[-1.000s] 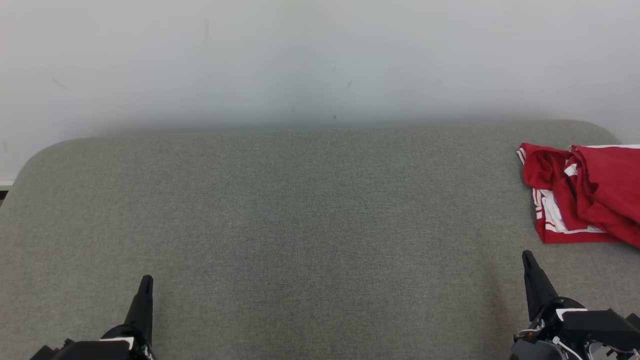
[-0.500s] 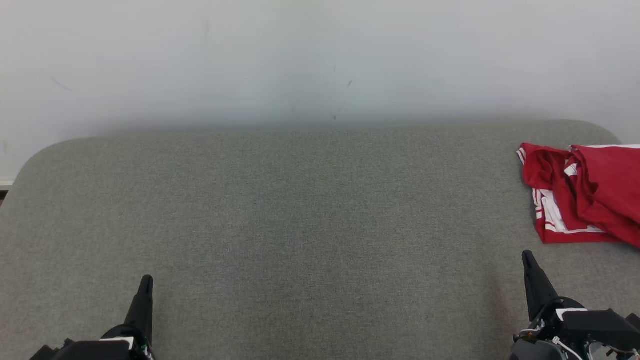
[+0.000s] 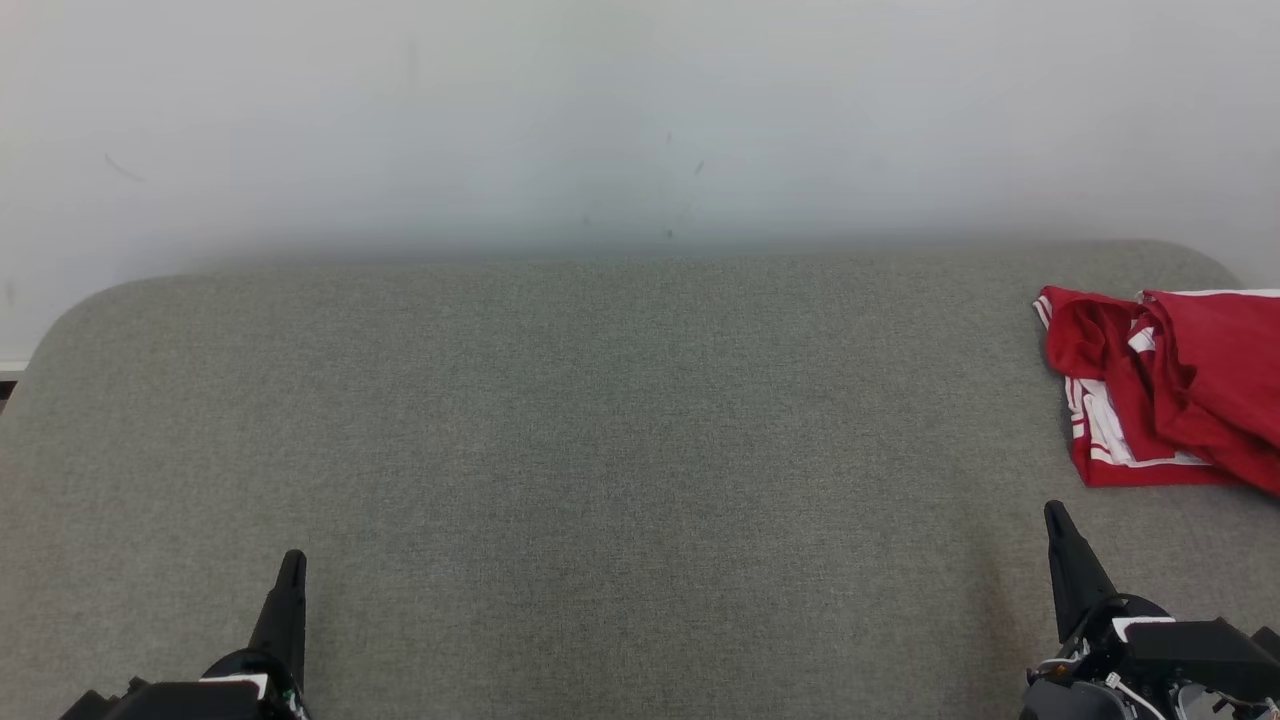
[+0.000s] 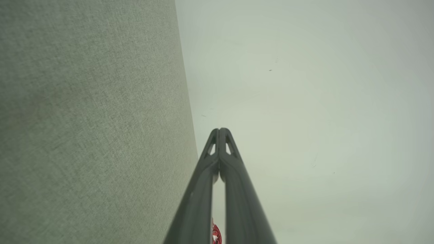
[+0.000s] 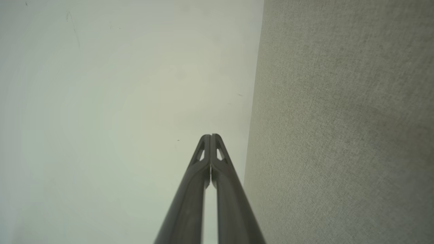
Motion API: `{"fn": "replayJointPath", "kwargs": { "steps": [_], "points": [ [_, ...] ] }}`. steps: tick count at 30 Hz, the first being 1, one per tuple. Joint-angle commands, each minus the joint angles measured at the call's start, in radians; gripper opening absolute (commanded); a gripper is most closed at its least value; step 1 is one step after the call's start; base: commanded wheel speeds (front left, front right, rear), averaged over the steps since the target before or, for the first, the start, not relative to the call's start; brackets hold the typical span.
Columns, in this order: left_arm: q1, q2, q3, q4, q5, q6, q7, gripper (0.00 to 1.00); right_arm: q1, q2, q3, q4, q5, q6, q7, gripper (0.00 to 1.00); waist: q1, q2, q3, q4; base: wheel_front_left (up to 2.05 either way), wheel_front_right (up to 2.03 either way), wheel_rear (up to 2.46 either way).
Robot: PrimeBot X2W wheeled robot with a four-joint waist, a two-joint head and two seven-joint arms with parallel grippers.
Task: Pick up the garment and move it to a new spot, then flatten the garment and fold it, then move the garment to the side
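While the red garment (image 3: 1170, 390) with white stripes sits bunched up at the far right of the grey fabric surface (image 3: 600, 420), running off the head view's right edge, I can't really call its long axis. The striped hem lies along its near-left side and a rumpled lobe pokes left toward the middle. The right pincer (image 3: 1053, 515) is near it on the robot's side, not touching, fingers pressed together on nothing, pointing away toward the pale wall (image 3: 640, 120). The left pincer (image 3: 291, 560) is well apart at lower left, same deal: closed tight, empty, aimed at the wall.
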Motion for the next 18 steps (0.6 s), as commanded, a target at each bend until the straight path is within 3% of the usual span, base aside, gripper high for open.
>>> {"fn": "replayJointPath", "kwargs": {
  "steps": [1, 18],
  "points": [
    [-0.01, 0.0, 0.004, 0.001, -0.005, -0.003, 0.0, 0.0, -0.008, 0.001, -0.002, 0.002, -0.002, -0.002, 0.002, 0.0, 0.0, 0.0, 0.0, 0.0, 0.0, 0.0, 0.0],
    [-0.01, 0.0, 0.004, 0.001, -0.005, -0.003, 0.0, 0.0, -0.009, 0.003, -0.003, 0.002, -0.004, -0.002, 0.003, 0.0, 0.0, 0.0, 0.0, 0.0, 0.0, 0.0, 0.0]
  ]
}}
